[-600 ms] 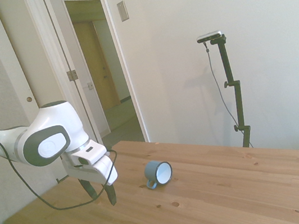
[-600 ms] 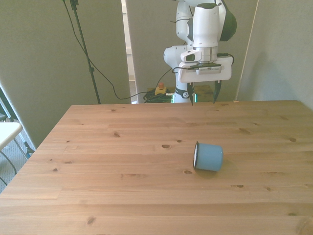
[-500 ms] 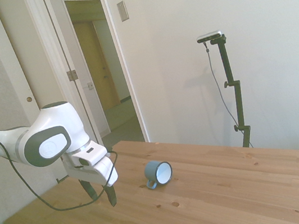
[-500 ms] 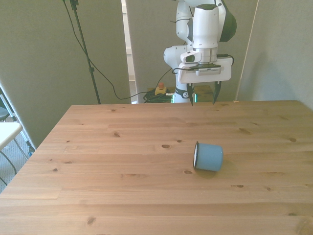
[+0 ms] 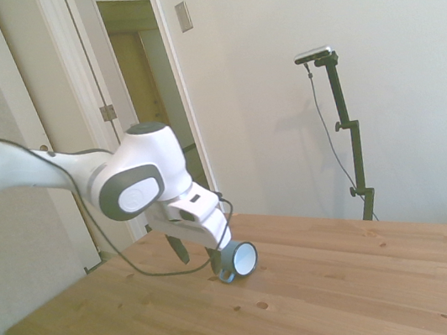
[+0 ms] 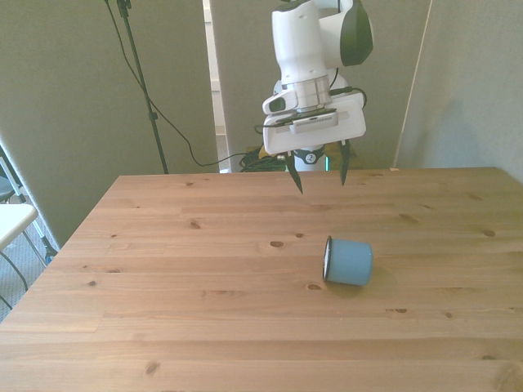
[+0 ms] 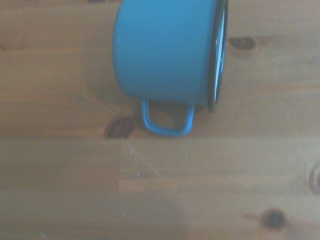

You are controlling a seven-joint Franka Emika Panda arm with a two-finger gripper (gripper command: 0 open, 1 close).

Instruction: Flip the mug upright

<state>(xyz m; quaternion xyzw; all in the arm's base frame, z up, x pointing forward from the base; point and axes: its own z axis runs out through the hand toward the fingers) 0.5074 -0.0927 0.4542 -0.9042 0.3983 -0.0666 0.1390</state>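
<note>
Since a moment ago the gripper (image 6: 319,173) swung out toward the mug (image 6: 349,261), fingers wide apart, empty. Mug's probably light, stiff, slick; I'd pinch its rim.

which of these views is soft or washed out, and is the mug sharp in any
Side view: pale and washed out, the near end of the arm blurred, the mug small and partly behind the gripper. Front view: the clearest, mug crisp with a faint shadow on the table. Wrist view: mug large but slightly soft.

bare table (image 6: 204,294) all around mug (image 6: 350,261), fingers (image 6: 296,178) spread nearby
</note>
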